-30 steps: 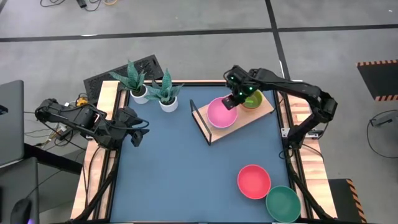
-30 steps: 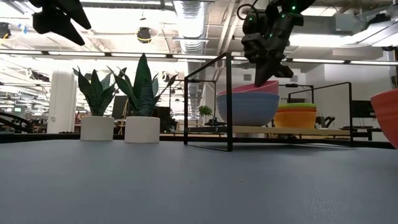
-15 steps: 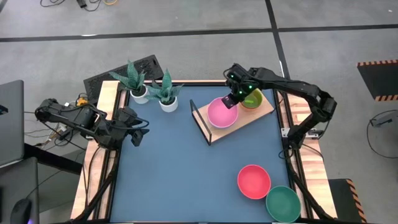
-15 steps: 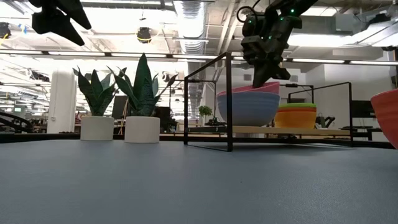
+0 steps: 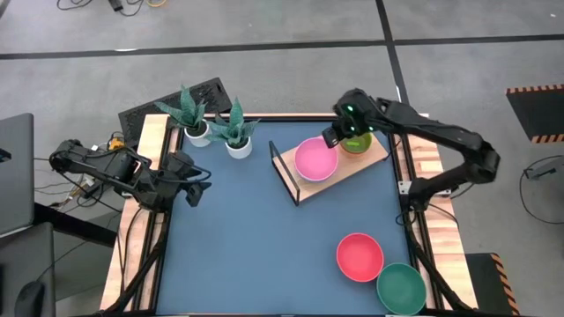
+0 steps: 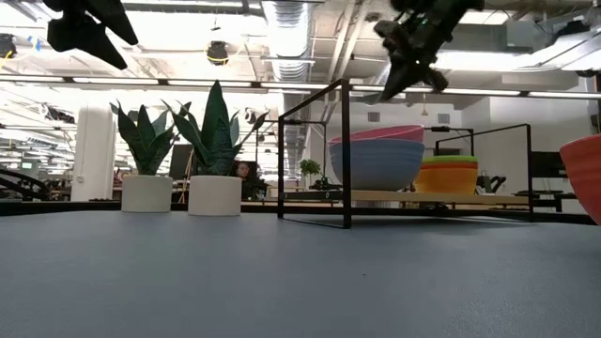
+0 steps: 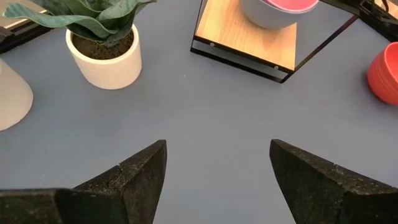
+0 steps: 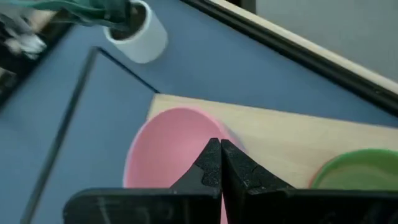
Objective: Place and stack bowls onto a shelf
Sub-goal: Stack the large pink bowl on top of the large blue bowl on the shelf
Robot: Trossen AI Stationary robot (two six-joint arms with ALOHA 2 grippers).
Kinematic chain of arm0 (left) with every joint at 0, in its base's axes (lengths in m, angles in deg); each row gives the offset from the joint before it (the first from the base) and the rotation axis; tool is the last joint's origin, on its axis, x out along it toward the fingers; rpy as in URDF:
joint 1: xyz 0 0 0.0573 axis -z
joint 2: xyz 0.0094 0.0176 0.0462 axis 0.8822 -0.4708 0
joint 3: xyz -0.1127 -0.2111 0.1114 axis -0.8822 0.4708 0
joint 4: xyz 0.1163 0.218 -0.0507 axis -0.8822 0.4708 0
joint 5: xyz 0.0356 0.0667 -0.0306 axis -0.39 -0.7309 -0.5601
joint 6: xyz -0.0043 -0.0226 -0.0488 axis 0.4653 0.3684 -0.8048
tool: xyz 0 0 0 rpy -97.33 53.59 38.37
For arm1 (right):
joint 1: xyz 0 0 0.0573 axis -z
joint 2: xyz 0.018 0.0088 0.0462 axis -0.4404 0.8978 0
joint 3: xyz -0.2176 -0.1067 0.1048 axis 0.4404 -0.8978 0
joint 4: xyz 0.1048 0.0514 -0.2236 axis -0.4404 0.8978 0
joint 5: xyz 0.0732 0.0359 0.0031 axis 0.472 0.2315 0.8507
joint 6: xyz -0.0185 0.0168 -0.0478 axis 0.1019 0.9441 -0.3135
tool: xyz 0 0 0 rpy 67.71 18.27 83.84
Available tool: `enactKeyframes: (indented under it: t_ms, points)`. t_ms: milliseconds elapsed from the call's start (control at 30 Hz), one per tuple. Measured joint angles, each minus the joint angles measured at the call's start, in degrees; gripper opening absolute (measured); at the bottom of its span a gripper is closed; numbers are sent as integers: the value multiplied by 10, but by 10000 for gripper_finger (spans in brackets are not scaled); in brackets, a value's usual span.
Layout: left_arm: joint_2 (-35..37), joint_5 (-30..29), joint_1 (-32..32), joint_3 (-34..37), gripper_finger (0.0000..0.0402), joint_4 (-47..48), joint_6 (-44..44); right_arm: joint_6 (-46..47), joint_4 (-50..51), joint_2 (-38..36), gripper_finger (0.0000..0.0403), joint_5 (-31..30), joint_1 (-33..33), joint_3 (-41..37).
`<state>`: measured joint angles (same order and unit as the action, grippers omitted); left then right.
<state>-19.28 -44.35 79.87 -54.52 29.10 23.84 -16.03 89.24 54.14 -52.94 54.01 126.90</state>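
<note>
The fingers of the right gripper [image 8: 220, 163] are pressed together, empty, above the shelf [image 5: 363, 159]. On it are seen a pink bowl [image 5: 315, 159] nested in a blue bowl [image 6: 376, 164], and a small stack beside them. The coral-red bowl [image 5: 359, 256] and dark green bowl [image 5: 400, 288] wait on the surface, well apart from the shelf. The left gripper [image 7: 217, 171], fingers apart, is parked far from the shelf.

The shelf [image 5: 337, 169], a light-wood board on a thin black frame, sits tilted at the far right of the blue table [image 5: 256, 246]. On it the pink bowl [image 5: 315, 159] stands beside the lime green bowl [image 5: 357, 142]. The right gripper [image 5: 333, 137] hangs over the shelf between those 2 bowls, its arm reaching in from the table's right edge. The coral-red bowl [image 5: 359, 256] and the dark green bowl [image 5: 401, 288] lie touching near the table's near right corner. 2 white pots with spiky plants [image 5: 214, 125] stand at the far left. The left gripper [image 5: 196, 186] waits over the table's left edge.
</note>
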Motion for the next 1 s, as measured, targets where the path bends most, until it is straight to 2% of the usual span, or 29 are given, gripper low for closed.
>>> enactKeyframes:
  t_ms: [233,333,467,900,1000]
  points:
    - [0,-14,0,0,269,0,-1,68,-177,-122,17,13,-15,-194]
    - [0,-15,0,0,269,0,-1,75,-228,-163,17,11,-26,-244]
    - [0,-18,0,0,269,0,-6,75,-258,-181,17,9,-31,-295]
    - [0,-28,0,0,269,-2,-27,63,-288,-164,20,11,-30,-346]
    - [0,-28,0,0,269,-2,-31,68,-310,-173,22,35,-31,-346]
